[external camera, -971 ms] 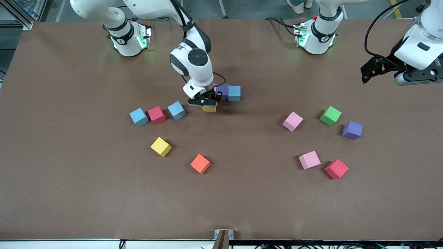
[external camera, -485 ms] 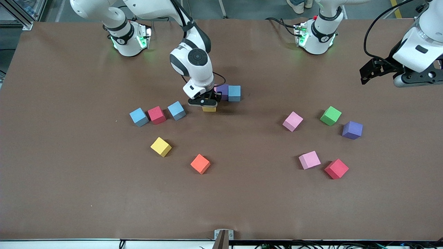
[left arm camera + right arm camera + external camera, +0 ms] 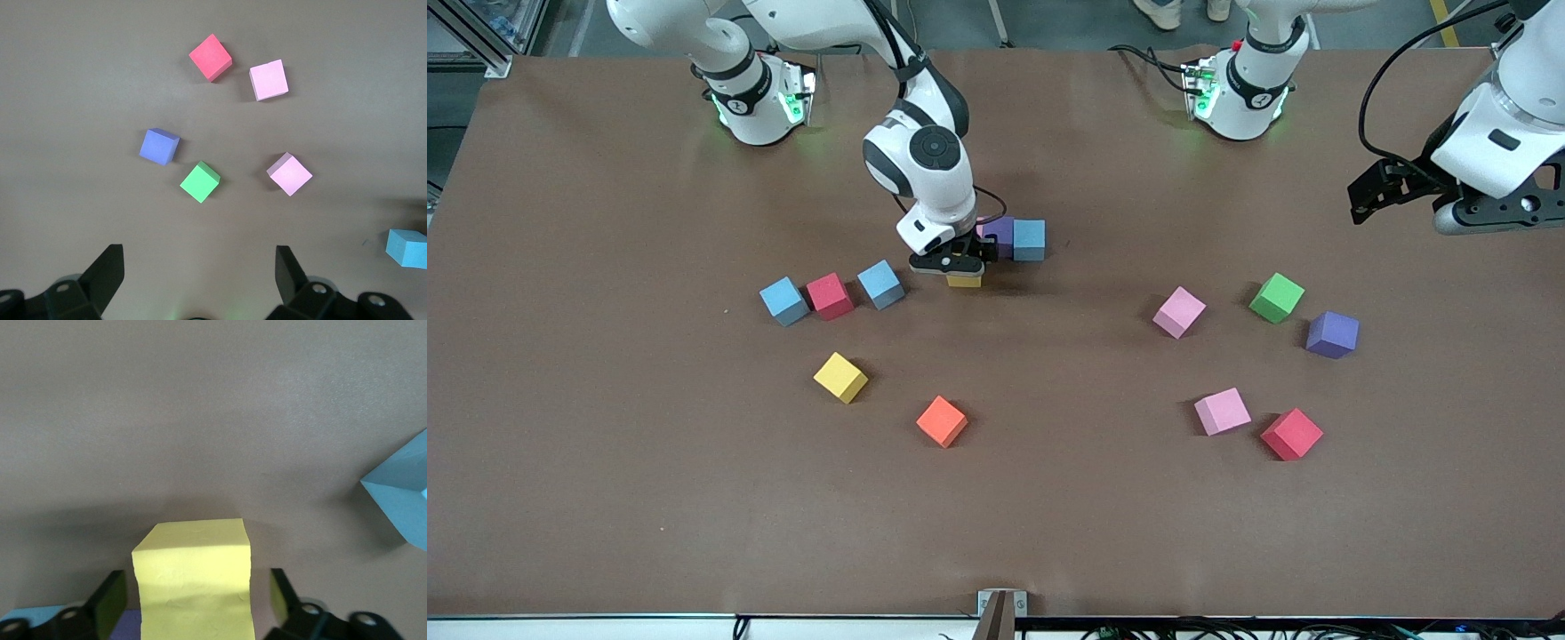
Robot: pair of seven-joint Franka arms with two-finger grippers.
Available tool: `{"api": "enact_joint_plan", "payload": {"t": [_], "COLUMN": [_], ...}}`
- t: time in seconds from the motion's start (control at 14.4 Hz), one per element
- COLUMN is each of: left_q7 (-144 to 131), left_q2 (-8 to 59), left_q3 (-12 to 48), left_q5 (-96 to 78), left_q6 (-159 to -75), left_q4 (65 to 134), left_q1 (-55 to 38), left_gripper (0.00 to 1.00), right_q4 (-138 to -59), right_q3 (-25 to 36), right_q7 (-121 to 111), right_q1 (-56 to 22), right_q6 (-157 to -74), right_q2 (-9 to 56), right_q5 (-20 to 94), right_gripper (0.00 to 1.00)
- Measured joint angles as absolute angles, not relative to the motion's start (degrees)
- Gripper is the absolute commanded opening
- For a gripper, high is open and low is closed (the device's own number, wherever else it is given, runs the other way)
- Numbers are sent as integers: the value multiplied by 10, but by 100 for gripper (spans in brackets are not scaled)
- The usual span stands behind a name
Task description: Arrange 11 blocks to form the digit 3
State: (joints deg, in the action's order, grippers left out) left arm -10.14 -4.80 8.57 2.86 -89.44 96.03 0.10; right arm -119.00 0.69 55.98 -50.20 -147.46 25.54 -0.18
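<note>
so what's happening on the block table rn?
The right tool is low over a yellow block, jaws open with gaps on both sides, setting it beside the purple block and blue block that start the digit. The left tool waits open above the loose blocks at its end. Most blocks lie scattered.

The right gripper [image 3: 959,264] covers most of the yellow block [image 3: 965,281] in the front view, only a sliver peeking out. A pink block [image 3: 986,227] beside the purple block [image 3: 1000,235] is nearly all hidden by the wrist. The left arm [image 3: 1507,133] runs off the front view's edge.
</note>
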Motion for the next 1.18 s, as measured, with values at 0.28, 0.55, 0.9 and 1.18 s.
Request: {"api": "enact_joint_plan", "payload": {"t": [0.28, 0.55, 0.9, 1.18], "left_q7": [-101, -129, -243, -379], "left_q2": [-48, -22, 30, 35], "left_q3": [85, 86, 106, 136], "left_q5": [29, 29, 28, 28], "left_q6": [-894, -902, -1043, -1157], "left_q4": [960, 966, 1065, 1163], "left_q1": [1, 0, -1, -2], "left_gripper": [100, 100, 100, 100], "right_q4": [-1188, -1181, -1157, -1118], "right_q3": [8, 9, 16, 19], "right_q7": [560, 560, 558, 554], "right_q1": [-502, -502, -497, -464], "right_q6": [-1473, -1473, -1438, -1376], "right_q2": [256, 256, 254, 242], "right_q5": [-2, -2, -2, -2], "right_gripper": [100, 100, 100, 100]}}
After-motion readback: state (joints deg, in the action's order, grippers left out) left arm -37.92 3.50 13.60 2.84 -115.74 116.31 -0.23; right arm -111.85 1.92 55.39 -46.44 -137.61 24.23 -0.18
